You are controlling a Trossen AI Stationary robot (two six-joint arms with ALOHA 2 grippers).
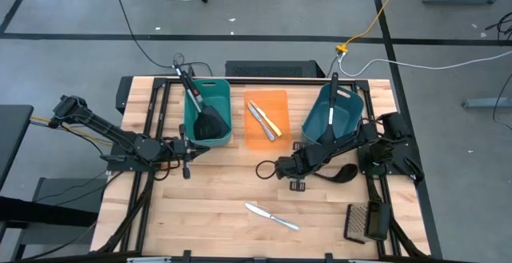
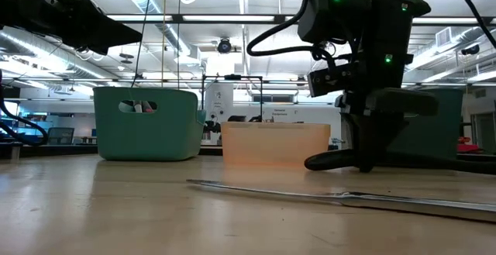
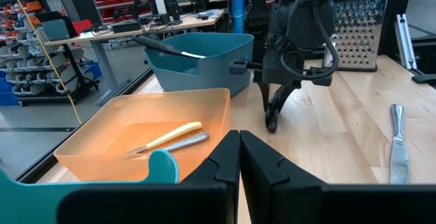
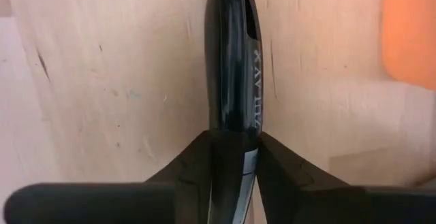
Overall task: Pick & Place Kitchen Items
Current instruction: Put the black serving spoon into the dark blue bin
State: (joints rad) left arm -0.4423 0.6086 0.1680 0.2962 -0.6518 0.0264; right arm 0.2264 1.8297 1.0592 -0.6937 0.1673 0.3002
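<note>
Black ladle (image 4: 231, 67) clamped between the right gripper (image 1: 282, 168) fingers (image 4: 184, 166), handle running straight out past the tips over bare butcher-block table (image 1: 216, 191); bowl end (image 1: 344, 173) lying flat behind the wrist, near the blue tub (image 1: 332, 115). Right arm stretched low across the table from its base at the right edge, wrist pointing toward the middle, just in front of the orange tub (image 1: 266, 119). Inside that tub, a pale yellow knife (image 3: 167, 136) beside a silver knife (image 3: 178, 142). Another silver table knife (image 1: 272, 215) alone on the wood nearer the front edge. Left arm folded at the left side, left gripper (image 1: 186, 153) pressed shut on nothing, beside the teal tub (image 1: 210, 113) holding a black spatula (image 1: 210, 123). Box grater (image 1: 364, 221) upright at the right front corner.
</note>
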